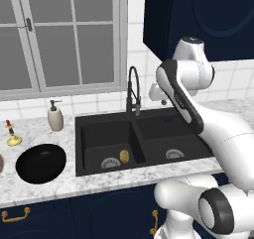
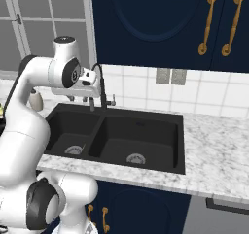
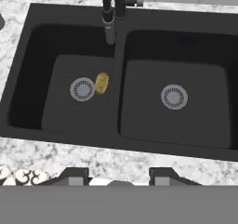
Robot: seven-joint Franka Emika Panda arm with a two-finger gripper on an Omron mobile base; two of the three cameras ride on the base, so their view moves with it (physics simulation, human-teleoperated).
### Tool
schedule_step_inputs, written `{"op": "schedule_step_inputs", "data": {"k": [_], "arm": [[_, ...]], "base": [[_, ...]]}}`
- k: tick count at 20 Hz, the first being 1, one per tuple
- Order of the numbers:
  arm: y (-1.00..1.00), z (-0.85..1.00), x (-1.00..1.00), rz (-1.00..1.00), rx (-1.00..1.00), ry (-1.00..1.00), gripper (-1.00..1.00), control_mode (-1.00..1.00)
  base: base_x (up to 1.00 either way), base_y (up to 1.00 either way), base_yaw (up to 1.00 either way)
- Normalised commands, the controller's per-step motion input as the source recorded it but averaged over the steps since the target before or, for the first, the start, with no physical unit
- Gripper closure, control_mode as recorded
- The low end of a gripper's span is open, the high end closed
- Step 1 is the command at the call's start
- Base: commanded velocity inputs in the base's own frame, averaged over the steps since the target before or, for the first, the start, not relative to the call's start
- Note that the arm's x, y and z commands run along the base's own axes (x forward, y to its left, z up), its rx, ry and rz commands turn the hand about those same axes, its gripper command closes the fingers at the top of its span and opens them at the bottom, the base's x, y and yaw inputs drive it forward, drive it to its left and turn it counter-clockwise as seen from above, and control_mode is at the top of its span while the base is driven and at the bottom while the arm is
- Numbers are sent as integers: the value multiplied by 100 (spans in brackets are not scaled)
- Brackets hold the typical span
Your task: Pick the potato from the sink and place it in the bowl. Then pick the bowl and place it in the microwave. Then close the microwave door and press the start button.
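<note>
Potato (image 3: 102,83) sits on the floor of the sink's (image 1: 149,119) left basin, just beside the round drain (image 3: 82,88) on the side toward the divider; also visible in the left base view, next to that drain. Pincer (image 3: 119,177) hangs above the sink's front edge, fingertips (image 3: 76,176) apart with a clear gap, nothing between them, well clear of the potato. Right basin has its own drain (image 3: 174,96) and nothing else. Black spring faucet (image 1: 133,91) stands behind the divider, spout over the left basin's back edge. Glossy black bowl (image 1: 40,163) rests on the marble worktop (image 1: 59,183) left of the sink, apart from it, nothing visible inside. Soap dispenser (image 1: 55,116) stands behind the bowl near the window sill; a small brass-coloured object with a red top (image 1: 12,134) sits further left. Navy cabinets with brass handles (image 2: 210,22) hang above the worktop on the right.
</note>
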Motion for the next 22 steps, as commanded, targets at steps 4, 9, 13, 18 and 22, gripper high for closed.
{"op": "schedule_step_inputs", "data": {"k": [4,9,13,18,22], "arm": [[13,0,-51,1,0,-5,-100,-100],[80,-4,-40,1,-6,0,-100,-100],[96,-14,0,0,-14,7,-100,-100],[22,-43,1,0,-7,10,-100,-100],[3,-52,4,0,-3,15,-100,-100]], "base": [[0,0,0],[0,0,0],[0,0,0],[0,0,0],[0,0,0]]}}
